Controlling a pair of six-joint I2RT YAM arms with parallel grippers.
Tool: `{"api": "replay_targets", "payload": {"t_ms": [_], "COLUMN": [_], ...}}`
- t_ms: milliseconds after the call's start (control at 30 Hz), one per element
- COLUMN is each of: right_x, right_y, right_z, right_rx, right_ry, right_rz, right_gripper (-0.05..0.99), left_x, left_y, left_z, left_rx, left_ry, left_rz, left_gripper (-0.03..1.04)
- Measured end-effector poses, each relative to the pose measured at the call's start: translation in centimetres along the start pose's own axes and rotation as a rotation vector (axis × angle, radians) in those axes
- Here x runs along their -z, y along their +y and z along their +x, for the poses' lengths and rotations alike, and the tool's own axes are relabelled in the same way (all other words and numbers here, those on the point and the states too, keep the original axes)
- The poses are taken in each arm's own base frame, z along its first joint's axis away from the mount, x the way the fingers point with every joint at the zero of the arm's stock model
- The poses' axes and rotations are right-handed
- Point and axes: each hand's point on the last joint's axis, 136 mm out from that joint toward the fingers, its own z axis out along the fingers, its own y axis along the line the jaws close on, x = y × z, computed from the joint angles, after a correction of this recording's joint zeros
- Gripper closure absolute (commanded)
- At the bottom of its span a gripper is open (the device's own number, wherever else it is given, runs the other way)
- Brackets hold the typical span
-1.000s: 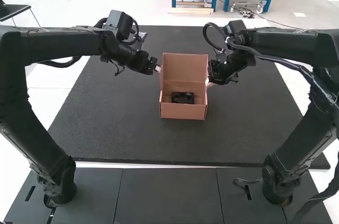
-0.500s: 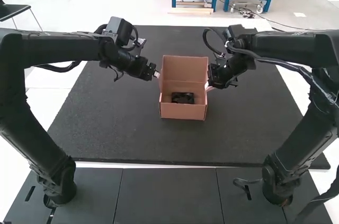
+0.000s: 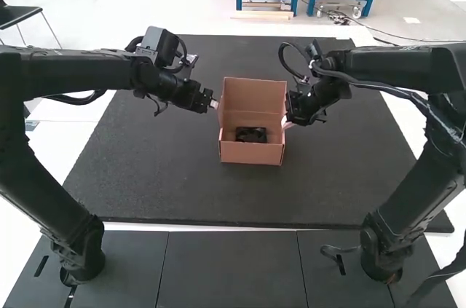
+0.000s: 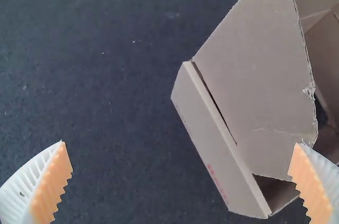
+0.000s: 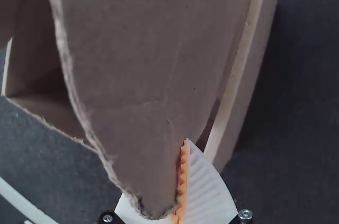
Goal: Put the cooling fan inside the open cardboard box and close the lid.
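My left jaws stand wide beside the cardboard box (image 3: 251,151), my right jaws pinch its side flap (image 5: 148,75), the cooling fan (image 3: 251,134) lies inside at mid-counter, and I fear a hard pull tears that ragged flap or drags the box.

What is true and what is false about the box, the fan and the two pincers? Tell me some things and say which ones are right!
1. The cooling fan lies inside the cardboard box. True.
2. The lid is shut flat over the box. False: it stands up and the box is open.
3. The left pincer is open. True.
4. The left pincer is carrying the fan. False: it holds nothing and sits beside the lid's left edge.
5. The right pincer is at the box's right side. True.
6. The box stands on a white cloth. False: it stands on a dark mat.
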Motion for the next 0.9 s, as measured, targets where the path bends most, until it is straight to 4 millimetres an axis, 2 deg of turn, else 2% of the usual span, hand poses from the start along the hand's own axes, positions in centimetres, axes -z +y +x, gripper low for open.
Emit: {"api": "replay_targets", "payload": {"t_ms": [333,600,900], "right_x": [-0.1,-0.2,-0.2], "right_y": [0.2,0.4,0.4], "right_z": [0.0,0.0,-0.1], "right_rx": [0.007,0.009,0.010], "right_ry": [-0.002,-0.005,-0.009], "right_rz": [-0.003,-0.008,-0.009], "right_gripper": [0.95,0.95,0.95], "left_x": [-0.2,-0.5,0.1], "left_y": [0.0,-0.1,-1.0], "left_z": [0.0,1.0,-0.2], "left_rx": [0.005,0.011,0.016], "left_ry": [-0.012,0.004,-0.060], "left_rz": [0.001,0.011,0.047], "left_gripper": [0.04,0.04,0.04]}}
